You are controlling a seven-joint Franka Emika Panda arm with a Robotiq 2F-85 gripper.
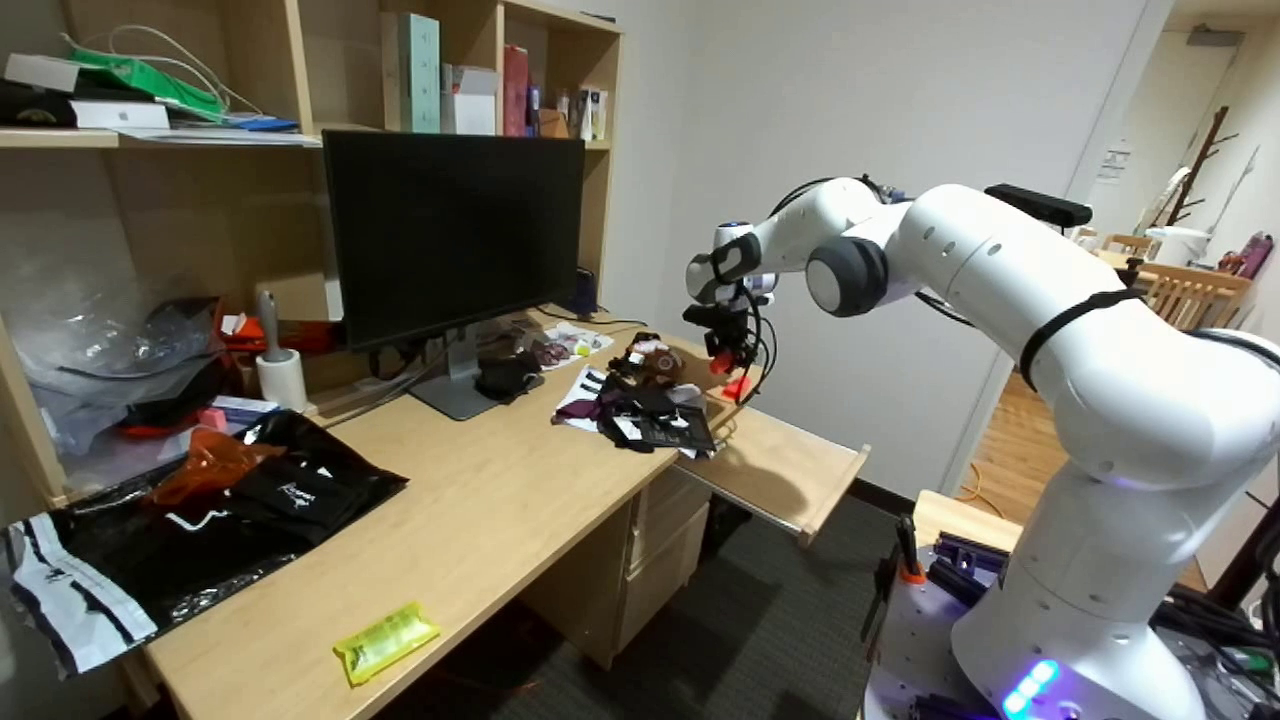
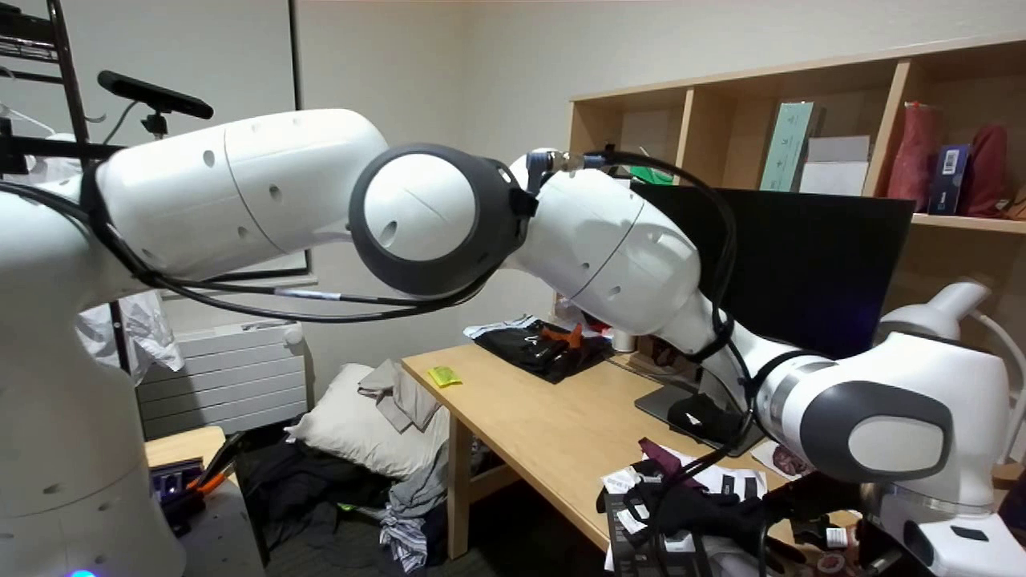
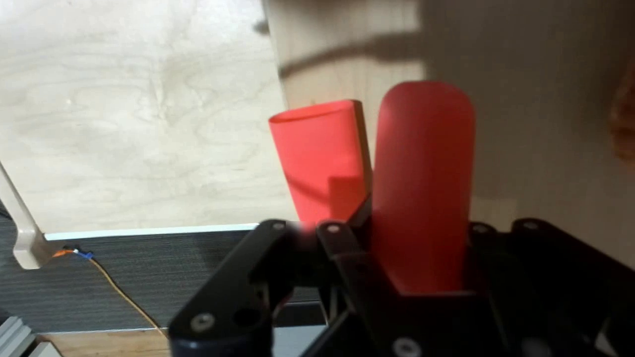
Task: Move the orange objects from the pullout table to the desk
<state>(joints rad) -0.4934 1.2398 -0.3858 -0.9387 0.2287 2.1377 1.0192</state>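
Your black gripper (image 3: 419,235) pinches the rounded orange-red block (image 3: 423,183) aloft, presumably clearing the orange-red slab (image 3: 321,156) at wrist-view ten o'clock.

1. Plain pale walls (image 1: 850,110) show in both exterior views, an open light-wood shelving unit (image 1: 299,60) standing before one.
2. Dark grey carpet (image 1: 810,590) lies partly in shadow, black skirting (image 1: 878,498) along the wall.
3. Past a white door frame (image 1: 1145,50): wood-plank flooring (image 1: 1010,440), a slatted wooden chair (image 1: 1195,300) and a brown coat stand (image 1: 1197,168).
4. In an exterior view, a white panel radiator (image 2: 224,381) sits below a dark-edged pale panel (image 2: 240,48); whether that is a window is unclear.
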